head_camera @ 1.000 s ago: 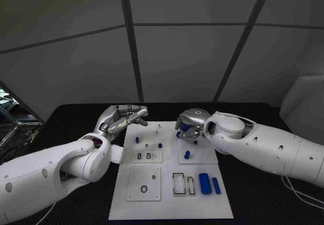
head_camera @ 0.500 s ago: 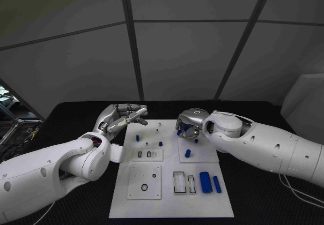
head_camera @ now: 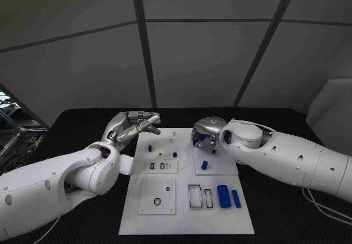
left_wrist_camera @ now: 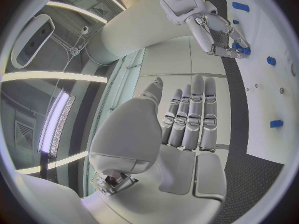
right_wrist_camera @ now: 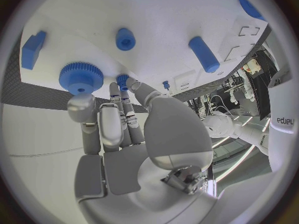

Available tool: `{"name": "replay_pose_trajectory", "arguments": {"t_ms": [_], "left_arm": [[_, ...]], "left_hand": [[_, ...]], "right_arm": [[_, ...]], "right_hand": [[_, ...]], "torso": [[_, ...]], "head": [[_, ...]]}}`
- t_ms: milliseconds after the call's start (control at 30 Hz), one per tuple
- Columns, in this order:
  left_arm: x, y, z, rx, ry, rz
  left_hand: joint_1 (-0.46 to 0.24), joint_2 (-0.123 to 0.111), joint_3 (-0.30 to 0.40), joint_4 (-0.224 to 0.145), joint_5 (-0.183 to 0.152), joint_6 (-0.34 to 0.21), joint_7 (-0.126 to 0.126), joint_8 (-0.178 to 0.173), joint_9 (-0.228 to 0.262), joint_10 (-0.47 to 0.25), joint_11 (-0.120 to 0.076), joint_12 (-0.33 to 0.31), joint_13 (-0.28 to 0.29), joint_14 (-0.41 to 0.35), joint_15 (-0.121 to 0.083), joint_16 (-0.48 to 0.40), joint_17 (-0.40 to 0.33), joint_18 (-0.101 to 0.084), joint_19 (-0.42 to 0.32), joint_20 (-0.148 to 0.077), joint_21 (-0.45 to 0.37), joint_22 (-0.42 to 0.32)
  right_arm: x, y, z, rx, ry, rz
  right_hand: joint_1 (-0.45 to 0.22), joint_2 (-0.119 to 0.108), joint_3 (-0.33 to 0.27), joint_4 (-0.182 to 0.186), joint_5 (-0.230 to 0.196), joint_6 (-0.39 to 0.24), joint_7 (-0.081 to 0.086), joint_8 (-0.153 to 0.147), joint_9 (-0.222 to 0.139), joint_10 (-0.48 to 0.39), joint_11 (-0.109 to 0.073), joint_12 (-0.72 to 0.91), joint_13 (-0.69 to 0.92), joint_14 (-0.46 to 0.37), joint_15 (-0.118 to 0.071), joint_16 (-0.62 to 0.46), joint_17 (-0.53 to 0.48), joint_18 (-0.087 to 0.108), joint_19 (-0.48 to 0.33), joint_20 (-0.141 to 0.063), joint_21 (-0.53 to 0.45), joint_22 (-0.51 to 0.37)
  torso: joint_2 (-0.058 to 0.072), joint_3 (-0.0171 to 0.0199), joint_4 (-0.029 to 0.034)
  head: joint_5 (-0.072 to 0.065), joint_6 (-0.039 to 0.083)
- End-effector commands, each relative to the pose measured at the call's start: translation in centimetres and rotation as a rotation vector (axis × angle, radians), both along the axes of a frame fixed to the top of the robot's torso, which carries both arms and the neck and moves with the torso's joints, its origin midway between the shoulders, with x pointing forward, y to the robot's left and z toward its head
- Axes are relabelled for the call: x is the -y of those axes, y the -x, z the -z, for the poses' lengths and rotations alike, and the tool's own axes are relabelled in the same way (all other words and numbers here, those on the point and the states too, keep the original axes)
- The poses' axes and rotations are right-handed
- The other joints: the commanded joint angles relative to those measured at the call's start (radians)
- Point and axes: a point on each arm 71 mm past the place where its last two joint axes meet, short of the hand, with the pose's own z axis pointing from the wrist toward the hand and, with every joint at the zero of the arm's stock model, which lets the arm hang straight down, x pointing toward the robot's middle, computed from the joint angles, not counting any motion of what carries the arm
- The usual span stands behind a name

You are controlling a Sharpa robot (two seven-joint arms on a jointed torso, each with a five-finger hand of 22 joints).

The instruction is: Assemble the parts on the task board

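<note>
The white task board [head_camera: 187, 216] lies in the middle of the table. My right hand [head_camera: 207, 136] hovers low over its far right part. Thumb and fingertips close around a small blue toothed part beside a blue gear [right_wrist_camera: 81, 77], which sits flat on the board [right_wrist_camera: 156, 10]. My left hand [head_camera: 134, 127] is raised off the board's far left corner, fingers straight and side by side, holding nothing. The left wrist view shows my right hand [left_wrist_camera: 219, 32] curled over blue parts [left_wrist_camera: 241, 48].
Blue pegs [head_camera: 149, 149] [head_camera: 174, 154] [head_camera: 204, 164] stand on the board. Two blue cylinders [head_camera: 223, 196] [head_camera: 235, 198] lie at its near right beside rectangular slots [head_camera: 194, 197]. A blue block [right_wrist_camera: 32, 49] and a blue cylinder [right_wrist_camera: 204, 54] lie near the gear.
</note>
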Motion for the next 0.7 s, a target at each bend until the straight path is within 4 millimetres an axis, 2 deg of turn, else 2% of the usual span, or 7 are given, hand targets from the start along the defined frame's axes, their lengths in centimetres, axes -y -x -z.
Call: {"name": "replay_pose_trajectory", "arguments": {"t_ms": [33, 200, 300, 500, 700], "left_arm": [[0.1, 0.0, -0.1, 0.005, 0.007, 0.009], [0.0, 0.0, -0.1, 0.004, 0.007, 0.007], [0.0, 0.0, -0.1, 0.004, 0.006, 0.006], [-0.1, -0.1, -0.1, 0.002, 0.007, 0.004], [-0.4, -0.2, 0.0, 0.001, 0.006, -0.003]], "left_hand": [[-0.002, 0.004, -0.001, -0.006, -0.004, 0.002, 0.005, -0.006, -0.001, -0.001, 0.003, -0.004, 0.0, -0.003, 0.001, -0.003, -0.001, -0.015, -0.005, -0.001, -0.003, -0.001], [-0.003, 0.006, -0.001, -0.006, -0.004, 0.002, 0.006, -0.006, -0.001, -0.002, 0.004, -0.004, 0.0, -0.004, 0.002, -0.005, -0.002, -0.015, -0.006, 0.0, -0.004, -0.001], [-0.003, 0.006, -0.001, -0.006, -0.004, 0.002, 0.006, -0.006, -0.001, -0.002, 0.004, -0.004, 0.0, -0.004, 0.002, -0.005, -0.002, -0.015, -0.006, 0.0, -0.004, -0.001], [-0.005, 0.008, -0.001, -0.005, -0.004, 0.0, 0.007, -0.008, -0.001, -0.004, 0.005, -0.006, 0.0, -0.004, 0.003, -0.008, -0.003, -0.015, -0.008, 0.001, -0.005, -0.002], [-0.006, 0.008, -0.002, -0.006, -0.004, -0.001, 0.008, -0.009, -0.001, -0.005, 0.006, -0.007, 0.0, -0.004, 0.004, -0.01, -0.003, -0.015, -0.009, 0.001, -0.006, -0.002]], "right_arm": [[-0.1, 0.0, -0.1, 0.009, 0.006, -0.009], [0.0, -0.1, -0.3, 0.024, -0.006, -0.003], [0.0, -0.1, -0.4, 0.043, -0.021, -0.002], [0.2, 0.3, -1.0, 0.087, -0.065, -0.02], [0.0, 1.0, -1.7, 0.123, -0.119, -0.038]], "right_hand": [[0.004, 0.008, 0.012, 0.002, -0.009, 0.015, -0.001, 0.006, 0.003, 0.016, -0.001, 0.007, 0.002, 0.04, -0.004, 0.008, 0.006, -0.016, 0.009, 0.001, 0.01, 0.01], [0.028, 0.028, 0.035, 0.001, -0.038, 0.057, -0.012, 0.023, 0.013, 0.053, -0.013, 0.015, 0.01, 0.04, -0.015, 0.021, 0.019, -0.019, 0.017, -0.004, 0.028, 0.036], [0.046, 0.035, 0.05, -0.007, -0.052, 0.067, -0.013, 0.026, 0.017, 0.064, -0.017, 0.015, 0.013, 0.039, -0.018, 0.025, 0.022, -0.02, 0.02, -0.007, 0.035, 0.045], [0.06, 0.032, 0.062, -0.018, -0.048, 0.071, -0.01, 0.024, 0.019, 0.065, -0.015, 0.01, 0.015, 0.04, -0.018, 0.032, 0.031, -0.023, 0.026, -0.009, 0.048, 0.063], [0.058, 0.024, 0.062, -0.018, -0.047, 0.072, -0.007, 0.023, 0.021, 0.063, -0.013, 0.006, 0.016, 0.04, -0.017, 0.036, 0.035, -0.025, 0.03, -0.007, 0.054, 0.073]], "torso": [[0.001, -0.0002, 0.0006], [0.002, 0.0, 0.0005], [0.002, 0.0, -0.0003], [0.001, -0.0005, -0.0007], [0.001, -0.0014, 0.0002]], "head": [[0.001, -0.003], [0.004, -0.005], [0.004, -0.005], [0.005, -0.002], [0.009, 0.007]]}}
